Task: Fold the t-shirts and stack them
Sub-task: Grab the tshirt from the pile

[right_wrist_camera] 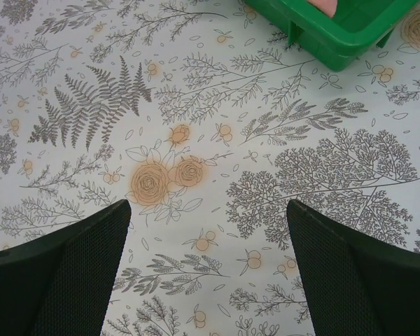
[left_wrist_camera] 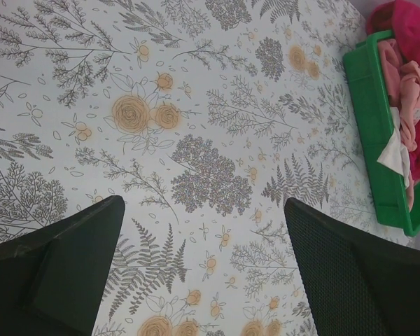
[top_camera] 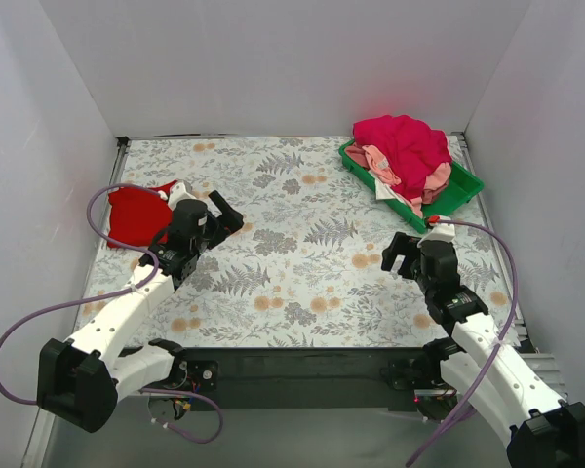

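Observation:
A crimson-magenta t-shirt (top_camera: 405,141) lies bunched in a heap in the green tray (top_camera: 465,191) at the back right, with pink cloth (top_camera: 380,161) under it. It also shows at the right edge of the left wrist view (left_wrist_camera: 413,21). A scarlet-red t-shirt (top_camera: 135,216) lies folded flat on the floral cloth at the left. My left gripper (top_camera: 226,214) is open and empty just right of the red shirt, above bare floral cloth (left_wrist_camera: 203,210). My right gripper (top_camera: 400,255) is open and empty over the floral cloth (right_wrist_camera: 208,210), in front of the tray.
The grey floral-print cloth (top_camera: 302,253) covers the table. White walls close in the back and both sides. The green tray's corner (right_wrist_camera: 336,42) lies just beyond the right gripper. A purple cable (top_camera: 102,210) loops beside the red shirt.

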{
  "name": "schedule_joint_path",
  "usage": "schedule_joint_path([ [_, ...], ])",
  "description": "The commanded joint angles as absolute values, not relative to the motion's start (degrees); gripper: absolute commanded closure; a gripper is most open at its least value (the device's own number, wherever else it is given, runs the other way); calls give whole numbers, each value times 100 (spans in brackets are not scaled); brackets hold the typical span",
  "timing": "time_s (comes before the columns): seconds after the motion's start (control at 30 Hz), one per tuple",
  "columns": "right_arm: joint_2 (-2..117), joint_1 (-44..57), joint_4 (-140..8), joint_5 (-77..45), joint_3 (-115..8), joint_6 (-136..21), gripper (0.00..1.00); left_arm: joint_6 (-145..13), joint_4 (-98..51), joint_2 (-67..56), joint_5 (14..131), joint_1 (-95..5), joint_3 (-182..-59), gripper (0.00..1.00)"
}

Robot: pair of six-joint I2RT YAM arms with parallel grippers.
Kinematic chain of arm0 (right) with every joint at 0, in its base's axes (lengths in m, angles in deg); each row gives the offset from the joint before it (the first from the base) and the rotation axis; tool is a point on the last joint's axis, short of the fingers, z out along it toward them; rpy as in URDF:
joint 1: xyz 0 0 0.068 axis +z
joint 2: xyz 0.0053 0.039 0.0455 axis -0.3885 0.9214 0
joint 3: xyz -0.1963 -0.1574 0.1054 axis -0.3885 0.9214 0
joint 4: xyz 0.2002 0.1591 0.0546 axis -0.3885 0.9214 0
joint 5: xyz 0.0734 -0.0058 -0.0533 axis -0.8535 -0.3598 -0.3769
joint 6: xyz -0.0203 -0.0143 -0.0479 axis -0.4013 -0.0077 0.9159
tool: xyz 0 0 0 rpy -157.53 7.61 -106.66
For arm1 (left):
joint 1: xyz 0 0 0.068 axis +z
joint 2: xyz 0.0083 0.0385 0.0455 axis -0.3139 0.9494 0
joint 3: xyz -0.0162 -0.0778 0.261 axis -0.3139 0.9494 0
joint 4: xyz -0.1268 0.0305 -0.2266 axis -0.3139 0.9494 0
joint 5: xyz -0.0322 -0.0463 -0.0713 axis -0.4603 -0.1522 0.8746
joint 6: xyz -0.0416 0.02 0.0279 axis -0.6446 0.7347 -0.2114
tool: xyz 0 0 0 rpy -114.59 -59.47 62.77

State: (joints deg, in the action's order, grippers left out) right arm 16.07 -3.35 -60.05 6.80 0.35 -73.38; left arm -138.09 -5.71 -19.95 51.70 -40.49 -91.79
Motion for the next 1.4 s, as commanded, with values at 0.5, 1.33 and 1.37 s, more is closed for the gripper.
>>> schedule_joint_path([
  [0.5,3716,-422,-6897,1385,-2453,-6955,2,-14067,-491,-2473,4886,-4044,-9078,2],
  [1.33,10091,-1847,-5842,427,-8864,-6057,7,-13830,-535,-2271,4666,-4036,-9034,2],
  [1.37,10267,-1847,-5842,445,-8978,-6066,11,-13830,-535,-2254,4692,-4036,-9051,2],
])
